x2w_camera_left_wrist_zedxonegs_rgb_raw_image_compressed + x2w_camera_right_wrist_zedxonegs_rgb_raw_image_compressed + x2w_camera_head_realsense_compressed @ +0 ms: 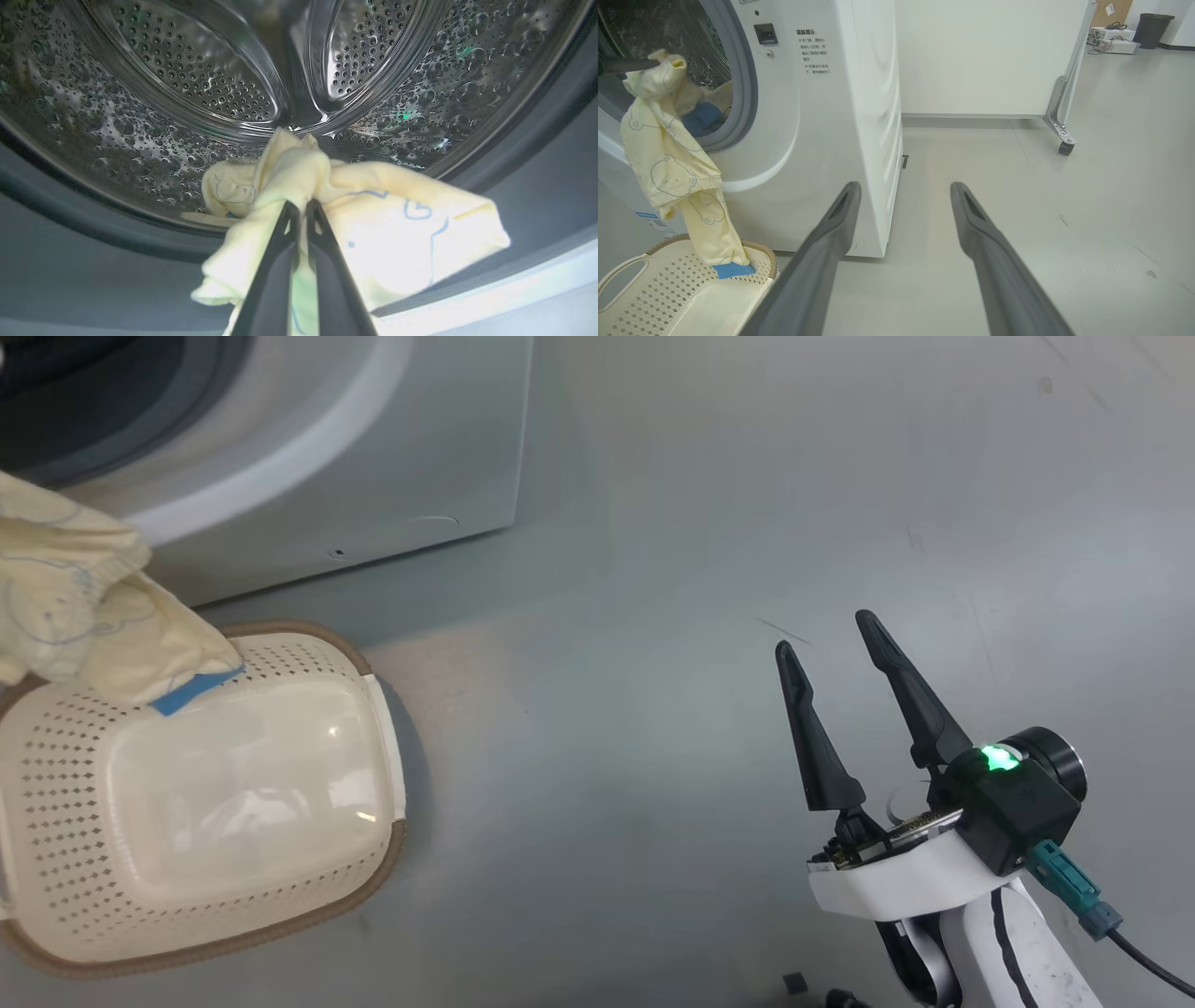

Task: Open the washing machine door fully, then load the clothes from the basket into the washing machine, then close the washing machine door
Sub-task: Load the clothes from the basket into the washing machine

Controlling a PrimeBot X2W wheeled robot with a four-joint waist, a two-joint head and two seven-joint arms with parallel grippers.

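Observation:
My left gripper (301, 205) is shut on a pale yellow garment (397, 233) of the clothes, held in front of the steel drum (187, 70) of the washing machine (822, 116). The garment (668, 158) hangs down from the mouth, and its blue cuff (733, 269) reaches the cream basket (668, 289) on the floor below. More yellow and blue clothes (703, 116) lie inside the drum. The basket (56, 821) sits at the lower left of the head view. My right gripper (836, 630) stands open over the floor, apart from everything. The washing machine door is out of view.
Grey floor stretches to the right of the machine. A white partition on a caster foot (1066, 148) stands behind it. A dark bin (1150, 28) and some equipment sit far back at the right.

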